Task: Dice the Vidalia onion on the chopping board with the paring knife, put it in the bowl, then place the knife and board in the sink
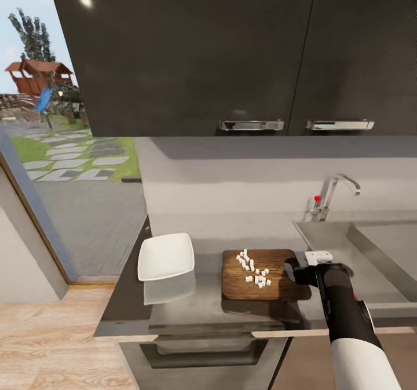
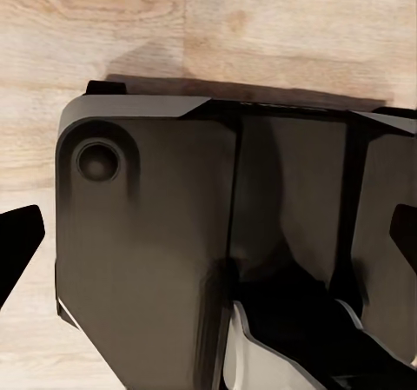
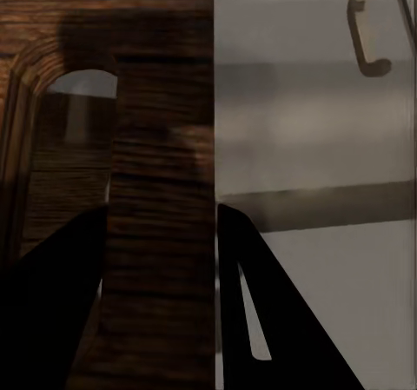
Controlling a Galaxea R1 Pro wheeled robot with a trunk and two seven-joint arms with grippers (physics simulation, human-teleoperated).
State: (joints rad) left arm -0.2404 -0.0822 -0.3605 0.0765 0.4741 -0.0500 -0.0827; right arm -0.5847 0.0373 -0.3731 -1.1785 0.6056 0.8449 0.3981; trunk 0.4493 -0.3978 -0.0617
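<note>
Right claw (image 1: 296, 272) closed on the near-sink edge of the chopping board (image 1: 263, 274), held level just above the worktop (image 1: 202, 303). Diced onion (image 1: 253, 269) piled loose on top, bowl (image 1: 165, 255) just beside. Risk: tilted carelessly, cubes spilled past the bowl. Left claw (image 2: 208, 242) spread, empty.

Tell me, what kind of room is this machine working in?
A home kitchen, by the look of it: a grey steel sink with a chrome tap, glossy black upper cabinets, and a brown wooden chopping board carrying small white diced pieces beside a shallow white bowl.
</note>
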